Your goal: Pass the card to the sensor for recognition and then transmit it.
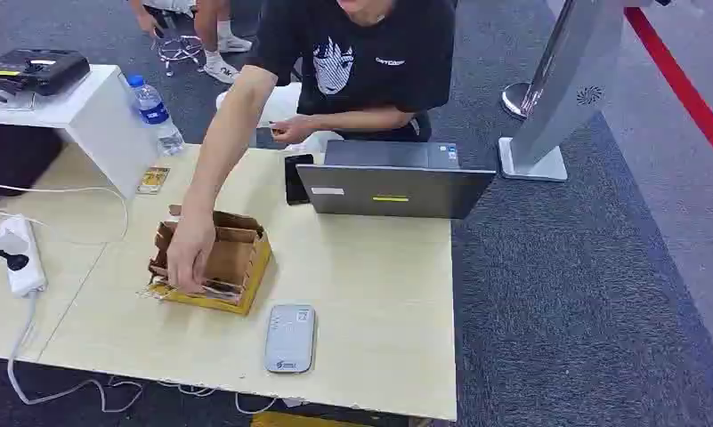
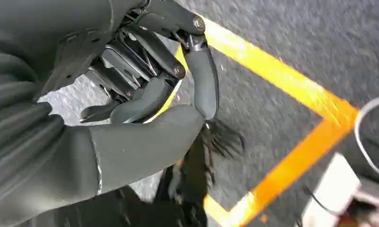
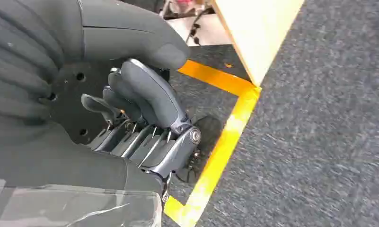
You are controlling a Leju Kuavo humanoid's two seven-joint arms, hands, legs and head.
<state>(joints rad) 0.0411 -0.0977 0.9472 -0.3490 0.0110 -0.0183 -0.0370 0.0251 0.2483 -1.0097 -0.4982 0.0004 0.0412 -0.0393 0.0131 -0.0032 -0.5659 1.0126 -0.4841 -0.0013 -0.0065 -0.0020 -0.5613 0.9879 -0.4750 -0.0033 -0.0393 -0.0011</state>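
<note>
From the head view, a person's hand (image 1: 190,258) is reaching into the cardboard card holder (image 1: 212,261) sitting toward the desk's (image 1: 379,302) left half, probably setting or straightening a card so the robot can draw it; the card itself is too small to make out. The grey sensor (image 1: 290,338) is lying near the desk's front edge, close to where the robot stands, within easy reach. A laptop (image 1: 395,181) is standing at the back edge.

In the left wrist view, the left hand (image 2: 145,94) is hanging over carpet and orange floor tape (image 2: 291,142), fingers curled inward, clenched on nothing.

In the right wrist view, the right hand (image 3: 140,109) is likewise hanging clenched and empty beside the desk's corner, seemingly waiting.
</note>
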